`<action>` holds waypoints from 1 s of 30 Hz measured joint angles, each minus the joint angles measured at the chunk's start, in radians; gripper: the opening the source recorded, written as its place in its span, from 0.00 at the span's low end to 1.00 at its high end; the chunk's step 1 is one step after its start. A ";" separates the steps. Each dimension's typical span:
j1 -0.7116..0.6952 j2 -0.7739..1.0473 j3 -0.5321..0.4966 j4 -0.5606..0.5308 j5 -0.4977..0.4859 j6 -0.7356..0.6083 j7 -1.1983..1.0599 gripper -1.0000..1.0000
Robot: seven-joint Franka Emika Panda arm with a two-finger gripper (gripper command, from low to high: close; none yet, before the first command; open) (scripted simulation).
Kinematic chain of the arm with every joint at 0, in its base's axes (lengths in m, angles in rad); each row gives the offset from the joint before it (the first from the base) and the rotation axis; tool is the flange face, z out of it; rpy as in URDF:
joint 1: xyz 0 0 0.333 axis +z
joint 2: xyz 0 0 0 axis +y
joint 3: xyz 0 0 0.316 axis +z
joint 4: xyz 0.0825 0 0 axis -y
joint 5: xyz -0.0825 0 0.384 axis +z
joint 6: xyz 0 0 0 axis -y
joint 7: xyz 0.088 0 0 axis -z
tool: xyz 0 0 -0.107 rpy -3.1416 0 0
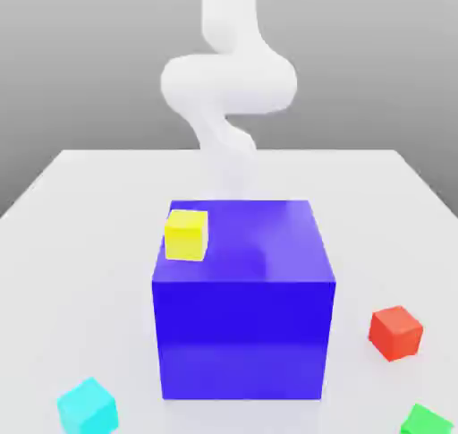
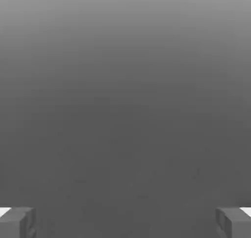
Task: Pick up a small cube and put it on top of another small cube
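Showing the tool spread, empty; in the exterior view, yellow cube on block left of centre, cyan cube lower left, red cube right, green cube lower right. Possibly risking a tumble off the block through sideways nudging, or a toppled stack through off-centre release.

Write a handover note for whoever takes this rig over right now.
Gripper: open, nothing between its fingers.
Cubes: yellow cube on top of the big blue block; red cube on the table at the exterior view's right, green cube nearer the camera on that side, cyan cube at the exterior view's left.
Done: no small cube is stacked on another.
Left: pick one up, set it on another; the task doesn't say which.
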 joint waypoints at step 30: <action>0.361 1.054 0.171 -0.265 -0.340 0.578 0.524 0.00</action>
